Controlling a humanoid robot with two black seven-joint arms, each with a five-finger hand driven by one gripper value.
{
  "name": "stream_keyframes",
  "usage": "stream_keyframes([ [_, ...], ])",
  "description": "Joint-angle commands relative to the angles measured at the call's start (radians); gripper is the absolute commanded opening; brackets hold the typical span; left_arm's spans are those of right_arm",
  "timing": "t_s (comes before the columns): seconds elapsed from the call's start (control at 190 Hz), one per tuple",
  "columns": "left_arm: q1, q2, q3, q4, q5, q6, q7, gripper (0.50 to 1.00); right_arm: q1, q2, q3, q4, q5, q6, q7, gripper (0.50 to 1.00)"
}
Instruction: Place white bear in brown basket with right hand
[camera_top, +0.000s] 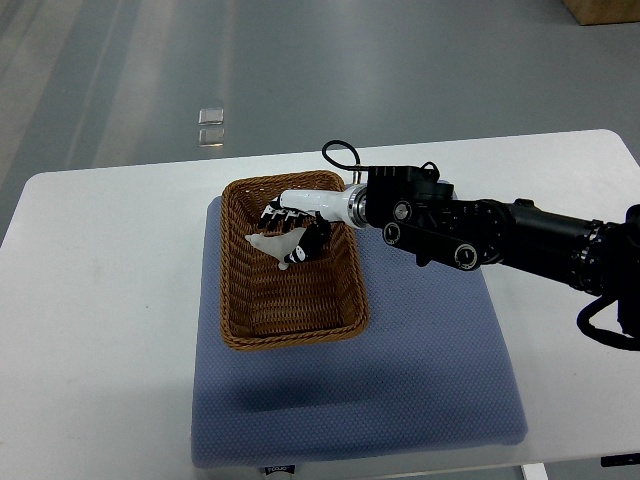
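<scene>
The right hand (293, 222) hangs over the brown basket (290, 330), fingers opened off the white bear (280, 247), which rests just beneath them on the weave. It looks firm and light, likely rigid, so a hold round the body suits it best.

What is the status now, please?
Right robot hand over brown basket, opened off white bear. Bear just released. Left arm not visible. Nothing in the way.
</scene>
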Motion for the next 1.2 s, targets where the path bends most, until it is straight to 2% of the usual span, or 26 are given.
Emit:
stream_keyframes([
  [0.0, 0.0, 0.0, 0.001, 0.0, 0.0, 0.0, 0.0, 1.0, 0.008, 0.0, 0.007, 0.002, 0.002, 0.002, 0.001, 0.846],
  [0.19, 0.0, 0.0, 0.001, -0.001, 0.001, 0.0, 0.0, 1.0, 0.054, 0.0, 0.053, 0.002, 0.018, -0.006, 0.001, 0.858],
  [0.306, 0.0, 0.0, 0.003, -0.001, 0.0, 0.0, 0.0, 1.0, 0.051, 0.0, 0.188, 0.002, 0.019, -0.009, 0.003, 0.864],
  [0.359, 0.0, 0.0, 0.003, -0.001, 0.0, 0.0, 0.0, 1.0, 0.042, 0.0, 0.274, 0.0, 0.019, -0.012, 0.003, 0.899],
  [0.406, 0.0, 0.0, 0.003, -0.001, 0.0, 0.0, 0.0, 1.0, 0.034, 0.0, 0.343, -0.002, 0.019, -0.012, 0.001, 0.901],
  [0.743, 0.0, 0.0, 0.006, -0.003, 0.001, -0.001, 0.0, 1.0, -0.243, -0.045, 0.912, -0.003, 0.053, -0.012, 0.059, 0.921],
  [0.833, 0.0, 0.0, 0.006, -0.003, 0.001, -0.001, 0.0, 1.0, -0.312, -0.043, 1.07, -0.002, 0.148, -0.012, 0.105, 0.921],
  [0.938, 0.0, 0.0, 0.004, -0.003, 0.001, -0.001, 0.0, 1.0, -0.369, -0.049, 1.167, -0.003, 0.31, -0.012, 0.127, 0.921],
  [1.197, 0.0, 0.0, 0.006, -0.003, 0.001, -0.001, 0.0, 1.0, -0.476, -0.06, 1.199, -0.003, 0.719, 0.003, 0.148, 0.926],
])
